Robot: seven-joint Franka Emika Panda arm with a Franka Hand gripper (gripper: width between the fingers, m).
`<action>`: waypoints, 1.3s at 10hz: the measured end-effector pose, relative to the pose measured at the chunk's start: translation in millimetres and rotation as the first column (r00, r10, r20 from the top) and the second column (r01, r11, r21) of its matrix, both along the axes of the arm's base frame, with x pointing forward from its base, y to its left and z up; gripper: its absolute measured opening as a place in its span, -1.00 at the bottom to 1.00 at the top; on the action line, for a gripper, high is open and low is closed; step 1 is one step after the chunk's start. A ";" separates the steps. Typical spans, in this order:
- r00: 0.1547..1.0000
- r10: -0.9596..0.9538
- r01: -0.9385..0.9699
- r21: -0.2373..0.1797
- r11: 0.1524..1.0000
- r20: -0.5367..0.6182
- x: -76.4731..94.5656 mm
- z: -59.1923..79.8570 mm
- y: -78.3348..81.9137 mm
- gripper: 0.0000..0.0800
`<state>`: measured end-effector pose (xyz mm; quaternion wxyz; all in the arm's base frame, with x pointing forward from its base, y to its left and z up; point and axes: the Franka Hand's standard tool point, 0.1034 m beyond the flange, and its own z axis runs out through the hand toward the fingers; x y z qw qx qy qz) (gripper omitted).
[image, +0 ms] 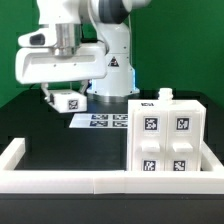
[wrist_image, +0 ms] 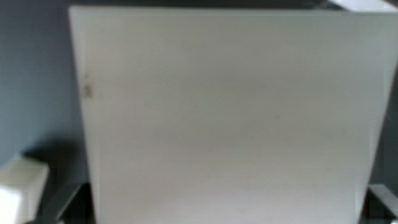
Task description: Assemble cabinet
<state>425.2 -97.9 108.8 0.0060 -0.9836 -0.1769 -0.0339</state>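
Observation:
The white boxy cabinet body (image: pixel 165 140) stands at the exterior view's right, with tagged faces toward the camera and a small knob piece (image: pixel 165 96) on top. My gripper (image: pixel 62 93) hangs above the table at the exterior view's left. It is shut on a white tagged cabinet piece (image: pixel 66 101), clear of the body. In the wrist view this piece (wrist_image: pixel 214 110) is a flat white panel that fills most of the frame. It sits between my dark fingers (wrist_image: pixel 64 203), with my gripper (wrist_image: pixel 217 212) closed on its sides. The panel hides the table below.
The marker board (image: pixel 100 121) lies flat on the black table left of the cabinet body, in front of the arm's base. A low white border frame (image: pixel 60 180) runs along the front and left edges. A white object (wrist_image: pixel 22 180) shows at the wrist view's edge.

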 end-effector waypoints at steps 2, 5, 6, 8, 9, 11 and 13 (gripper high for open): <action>0.999 -0.044 0.044 -0.006 0.999 -0.007 34.5 28.3 34.0 0.40; 0.991 -0.128 0.128 -0.014 0.992 -0.032 81.8 61.6 61.1 0.40; 0.992 -0.121 0.121 -0.014 0.993 -0.035 77.0 56.9 59.3 0.40; 0.992 -0.122 0.121 -0.014 0.993 -0.040 75.3 55.3 59.4 0.40; 0.992 -0.122 0.121 -0.014 0.993 -0.041 75.1 54.9 59.5 0.40; 0.990 -0.133 0.133 -0.001 0.991 -0.047 88.2 69.2 77.2 0.40; 0.986 -0.167 0.168 0.030 0.985 -0.025 118.5 81.3 99.8 0.40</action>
